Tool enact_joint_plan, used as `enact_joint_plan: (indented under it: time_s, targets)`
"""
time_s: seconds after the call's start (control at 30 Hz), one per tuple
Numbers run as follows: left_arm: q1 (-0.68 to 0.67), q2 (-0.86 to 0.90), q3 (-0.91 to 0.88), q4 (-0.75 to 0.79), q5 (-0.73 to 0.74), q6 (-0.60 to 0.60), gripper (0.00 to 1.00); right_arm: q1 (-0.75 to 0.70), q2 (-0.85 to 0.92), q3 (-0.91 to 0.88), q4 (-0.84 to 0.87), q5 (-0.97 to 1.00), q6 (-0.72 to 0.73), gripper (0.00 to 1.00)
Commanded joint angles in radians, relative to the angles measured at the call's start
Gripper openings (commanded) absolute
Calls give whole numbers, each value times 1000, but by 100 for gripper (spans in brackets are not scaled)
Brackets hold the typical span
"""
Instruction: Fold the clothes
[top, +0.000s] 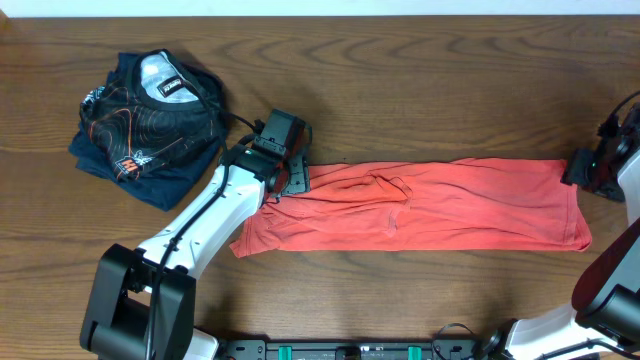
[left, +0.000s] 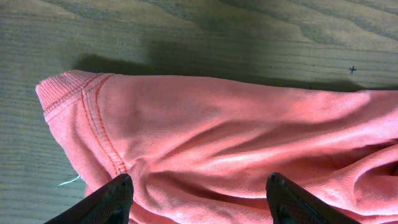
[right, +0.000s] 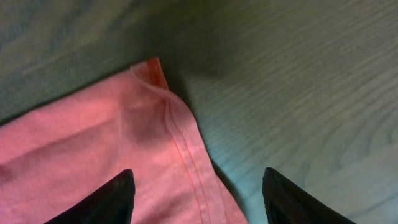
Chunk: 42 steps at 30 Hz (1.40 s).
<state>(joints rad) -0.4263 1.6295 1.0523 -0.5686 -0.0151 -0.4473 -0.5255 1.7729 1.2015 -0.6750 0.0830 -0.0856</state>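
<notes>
The clothes are one coral-red shirt lying flat on the wooden table as a long folded strip that runs left to right. My left gripper hangs over the strip's upper left end. In the left wrist view its fingers stand wide apart above wrinkled red cloth and a stitched hem, holding nothing. My right gripper is at the strip's upper right corner. Seen from the right wrist, the gripper is open over the hemmed corner, with one finger over cloth and the other over bare wood.
A dark navy garment with orange contour lines lies bunched at the back left of the table, just beyond my left arm. Bare wood surrounds the red strip at the back and front.
</notes>
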Motion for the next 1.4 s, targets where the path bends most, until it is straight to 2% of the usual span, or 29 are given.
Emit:
enact_joint_plan:
  time_s: [0.0,0.07,0.2,0.37,0.77,1.0,1.1,1.23,1.37]
  targets:
    - [5,-2,12,-2,-19,0,70,-9,51,12,13,-13,-5,63]
    - [5,-2,12,-2,-19,-3,70,-10,87,12,13,-13,-5,63]
    - [5,-2,12,-7,-19,-3,70,-10,144,12,16,-48,-5,56]
    - [5,-2,12,-10,-19,-3,70,-10,150,17,29,-61,-5,35]
    - [5,-2,12,-10,-19,-3,70,-11,146,85,-17,-57,-5,35]
    - [5,-2,12,-10,-20,-3,70,-11,146,98,-27,-58,-5,19]
    - [5,-2,12,-10,-20,-3,70,-11,146,98,-31,-58,-5,16]
    - [5,-2,12,-10,-20,-3,70,-11,146,98,-45,-58,-5,1]
    - [5,-2,12,-10,-19,-3,70,-11,146,98,-66,-58,22,1]
